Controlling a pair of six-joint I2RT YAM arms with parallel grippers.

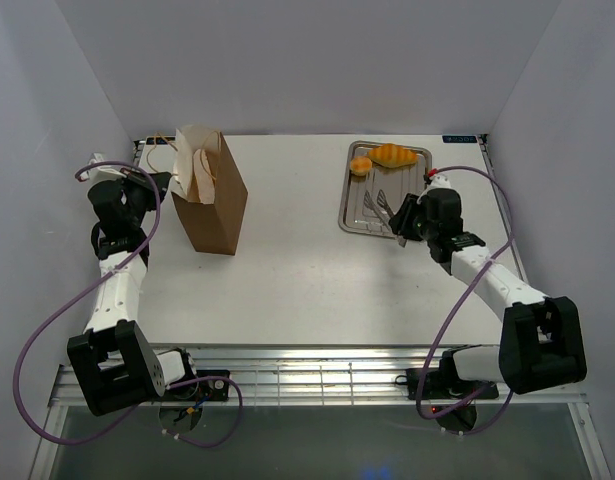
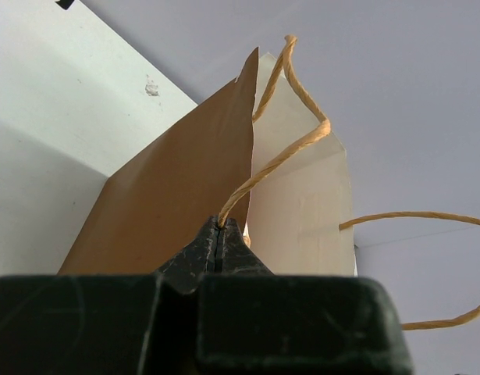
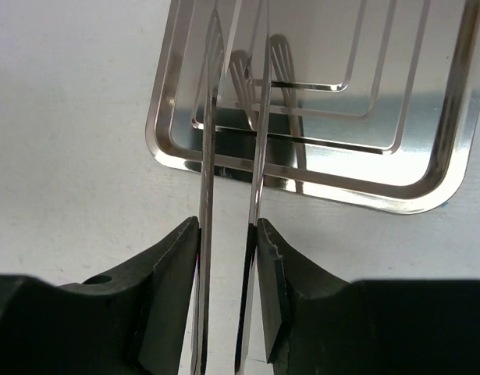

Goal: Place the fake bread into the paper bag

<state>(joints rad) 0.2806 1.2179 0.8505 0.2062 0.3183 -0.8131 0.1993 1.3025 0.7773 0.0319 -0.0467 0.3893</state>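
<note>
Silver tongs [image 3: 206,172] in right gripper's [image 3: 226,230] narrow grip; left gripper [image 2: 218,232] tight on paper bag's [image 2: 169,203] string handle [image 2: 290,152].

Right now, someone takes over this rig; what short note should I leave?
Left end effector: shut on the string handle of the paper bag, which stands upright.
Right end effector: holding the silver tongs, their tips over the steel tray.
The croissant and the small bun lie at the tray's far end.
Done: cannot tell, the bag's inside is hidden. Left: at least these two.
</note>
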